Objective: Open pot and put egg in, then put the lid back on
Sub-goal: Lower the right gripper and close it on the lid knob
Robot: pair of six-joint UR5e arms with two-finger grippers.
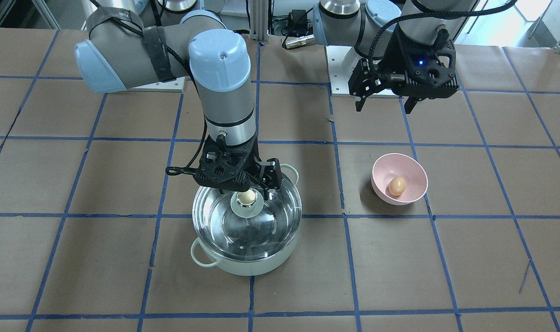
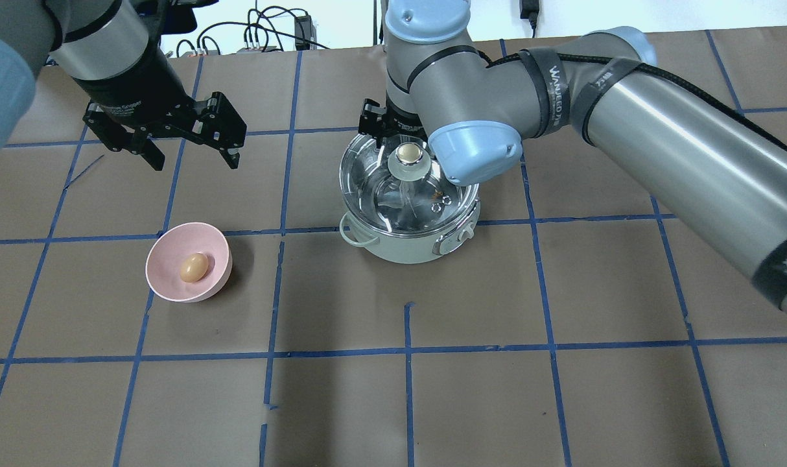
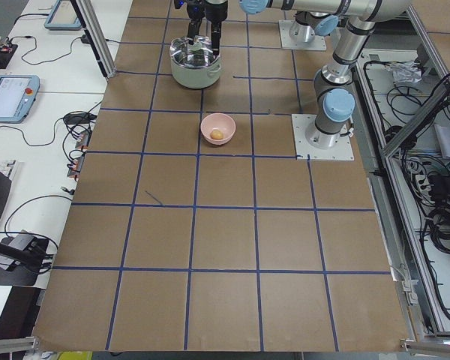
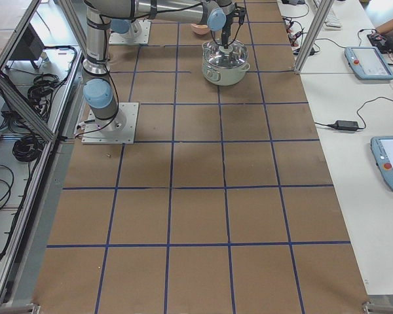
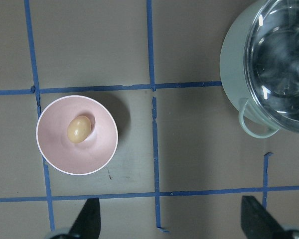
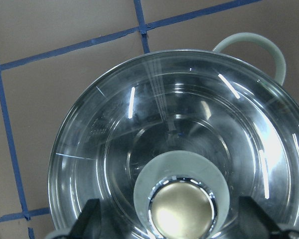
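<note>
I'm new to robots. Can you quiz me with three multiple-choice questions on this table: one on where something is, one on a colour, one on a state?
1. Where is the egg? A in the pink bowl; B on the bare table; C in a gripper.
2. Outside, the pot is: A red; B pale green; C black.
3. The left gripper is: A shut on the egg; B shut on the bowl; C open, empty.
Answers: 1 A, it lies inside the bowl. 2 B, its wall is mint. 3 C, its jaws stand apart, nothing between.
</note>
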